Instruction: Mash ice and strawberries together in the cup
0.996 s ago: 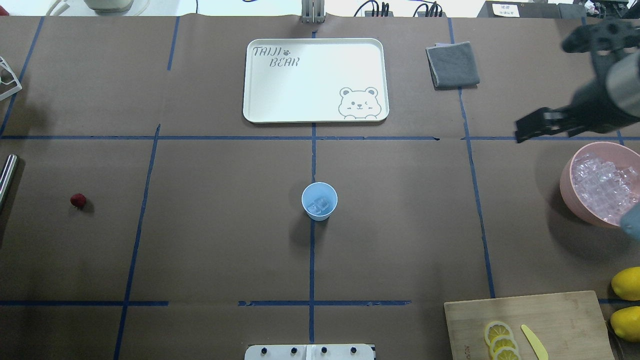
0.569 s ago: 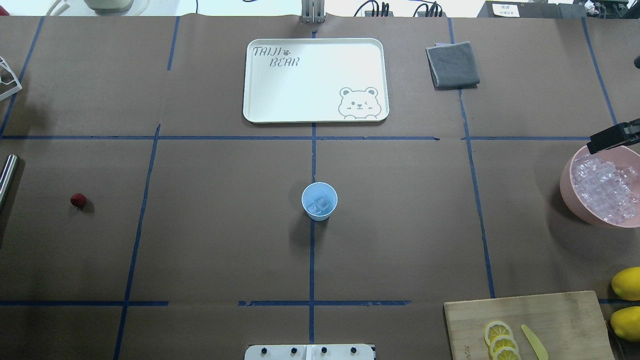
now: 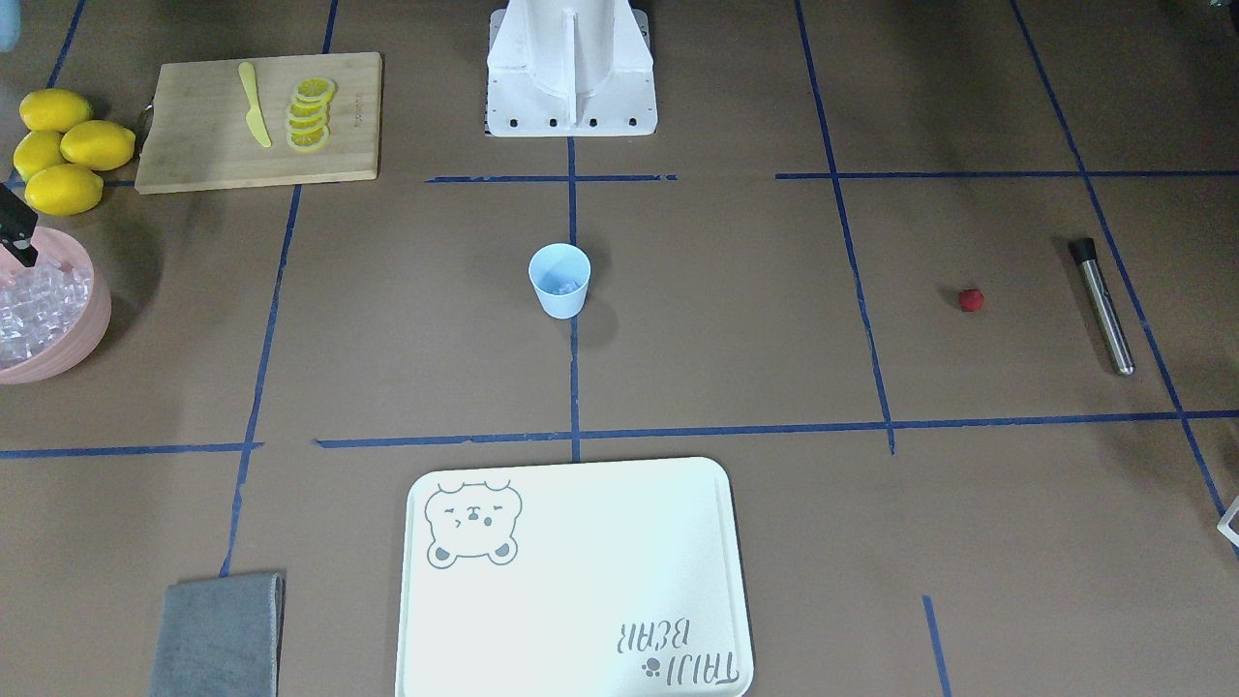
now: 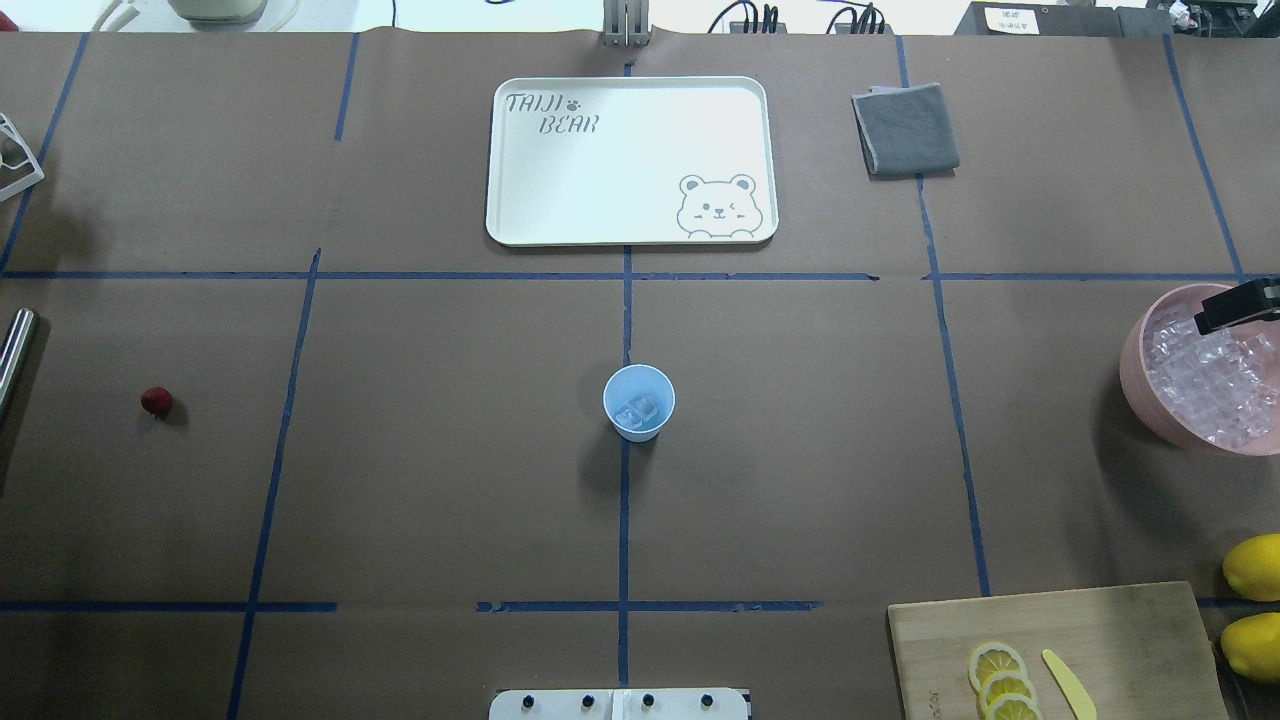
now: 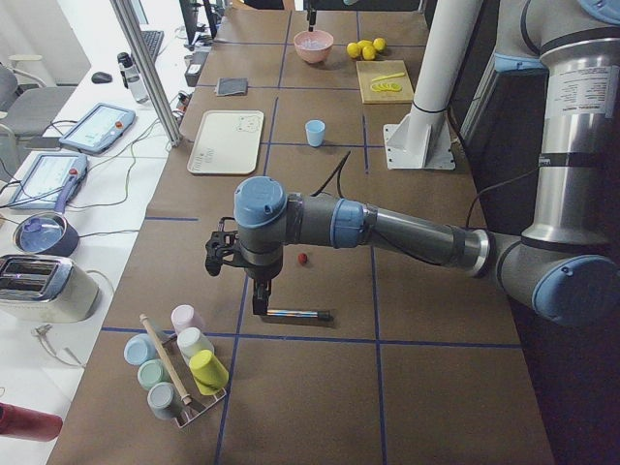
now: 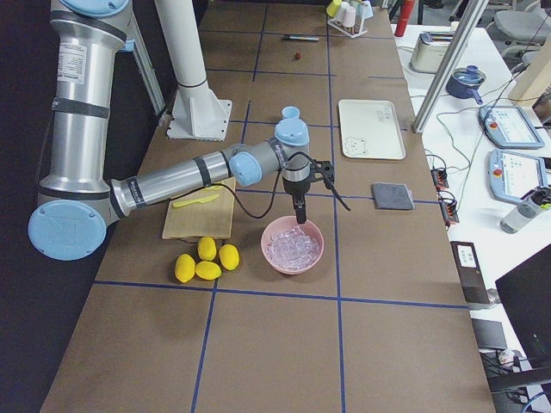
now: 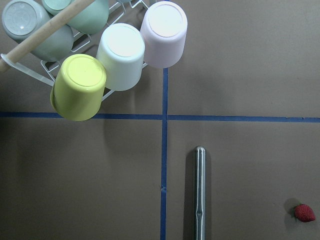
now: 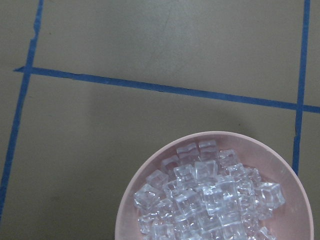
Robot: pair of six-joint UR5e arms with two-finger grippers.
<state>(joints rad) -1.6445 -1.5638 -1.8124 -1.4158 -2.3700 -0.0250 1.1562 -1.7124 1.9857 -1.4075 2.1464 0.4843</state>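
Right gripper [image 6: 299,215] hangs point-down over the pink bowl [image 6: 269,237]. Only one dark finger pokes into the overhead view and the front view, so I cannot tell how far open it is, and nothing shows in its grip. The ice cubes [image 8: 210,195] heaped in the bowl lie directly below it, and the right wrist view looks straight down on them.

Left gripper [image 5: 260,302] shows only in the left side view, so I cannot tell its opening, but it is empty. It hovers high over one end of the metal rod [image 7: 199,192], which lies flat on the table. The strawberry [image 4: 156,401] lies on bare table near this gripper, on the side toward the table's middle, apart from the rod. The rack of upturned cups [image 7: 120,55] stands near the gripper on its other side.

The blue cup [image 4: 639,402] stands upright at the table's centre on the blue tape line, well apart from both grippers and between them, with a few ice cubes in the cup [image 4: 638,409] — no berry in it.

Past the cup on its far side lie the white tray [image 4: 630,160] and the grey cloth [image 4: 905,128]. Near the right gripper, on the robot's side of the bowl: lemons [image 3: 63,145] and a cutting board [image 4: 1100,640] with lemon slices [image 4: 1000,680] and a yellow knife [image 4: 1068,683].
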